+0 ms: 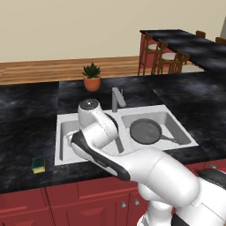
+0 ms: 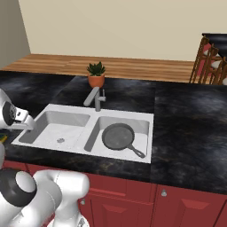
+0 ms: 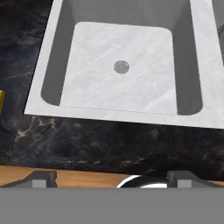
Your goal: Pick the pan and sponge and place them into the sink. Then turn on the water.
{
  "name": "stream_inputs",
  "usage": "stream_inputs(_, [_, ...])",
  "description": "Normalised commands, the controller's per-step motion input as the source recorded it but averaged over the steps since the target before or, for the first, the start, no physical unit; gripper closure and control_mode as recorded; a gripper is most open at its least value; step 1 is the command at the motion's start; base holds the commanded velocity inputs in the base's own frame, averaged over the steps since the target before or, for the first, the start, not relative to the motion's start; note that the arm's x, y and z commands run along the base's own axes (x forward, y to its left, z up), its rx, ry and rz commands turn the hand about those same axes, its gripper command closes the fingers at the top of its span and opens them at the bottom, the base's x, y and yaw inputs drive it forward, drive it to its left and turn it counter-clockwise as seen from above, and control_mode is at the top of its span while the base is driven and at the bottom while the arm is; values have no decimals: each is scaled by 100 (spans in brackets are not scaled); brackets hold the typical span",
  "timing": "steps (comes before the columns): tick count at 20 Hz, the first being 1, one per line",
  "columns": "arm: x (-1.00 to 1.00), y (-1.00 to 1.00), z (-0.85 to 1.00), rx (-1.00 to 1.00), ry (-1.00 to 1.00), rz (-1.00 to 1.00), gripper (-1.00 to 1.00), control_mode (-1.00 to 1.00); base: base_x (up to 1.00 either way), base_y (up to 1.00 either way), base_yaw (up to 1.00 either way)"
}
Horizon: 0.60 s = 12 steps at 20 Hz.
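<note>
Jaws wide over sink [image 3: 41, 61]; pan [image 1: 145, 131] handle toward front-right

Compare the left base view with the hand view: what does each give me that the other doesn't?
Left base view alone: the pan lying in the sink's right basin, the whole sponge on the black counter left of the sink, the grey faucet, and the potted plant behind it.
Hand view alone: the left basin's round drain, and the open end effector, holding nothing.
Both: the left basin, bare of objects, and the counter's front strip.
</note>
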Motion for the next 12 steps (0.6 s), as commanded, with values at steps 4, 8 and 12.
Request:
stream_inputs(4, [1,48,0,0,6,-2,-100,-100,0,0,0])
stream_inputs(8, [3,47,0,0,6,-1,-100,-100,0,0,0])
stream_inputs(12, [6,46,-1,0,4,-1,-100,-100,0,0,0])
